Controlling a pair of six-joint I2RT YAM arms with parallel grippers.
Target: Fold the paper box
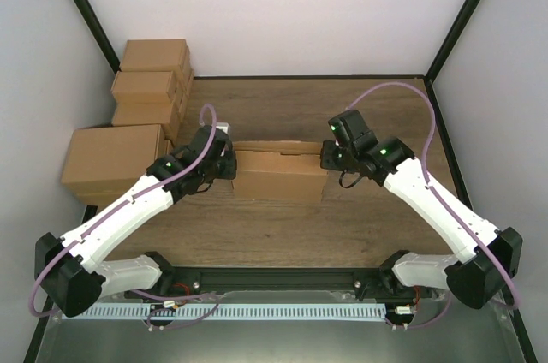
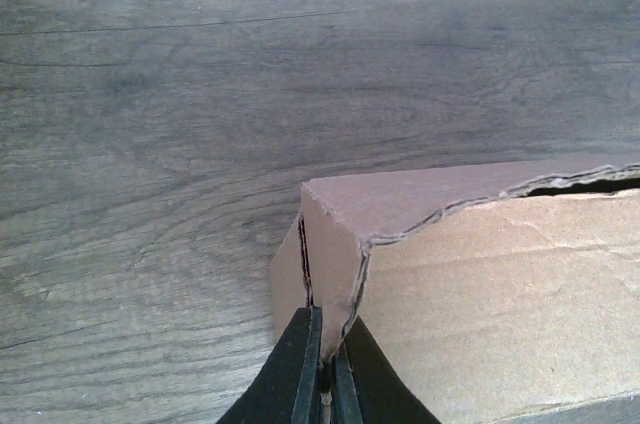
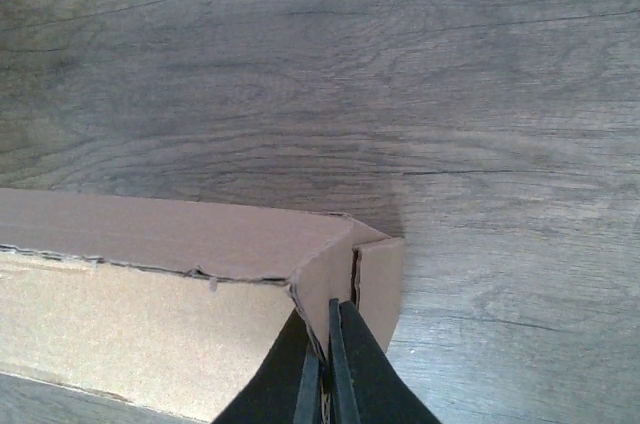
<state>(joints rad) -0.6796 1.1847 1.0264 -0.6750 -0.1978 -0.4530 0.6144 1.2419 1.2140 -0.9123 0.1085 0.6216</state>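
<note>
The paper box (image 1: 278, 173), plain brown corrugated cardboard, is held partly folded above the middle of the wooden table. My left gripper (image 1: 229, 163) is at its left end, shut on a folded end flap of the paper box (image 2: 335, 274); the black fingers (image 2: 300, 364) pinch the flap's edge. My right gripper (image 1: 328, 157) is at the right end, shut on the end flap of the paper box (image 3: 330, 279) there, its fingers (image 3: 350, 364) closed on the thin cardboard edge. A long panel stands raised between the two ends.
Three small brown cartons (image 1: 152, 80) are stacked in a row at the back left, with a larger carton (image 1: 111, 157) in front of them beside the left arm. Grey walls and black frame posts bound the table (image 1: 360, 217).
</note>
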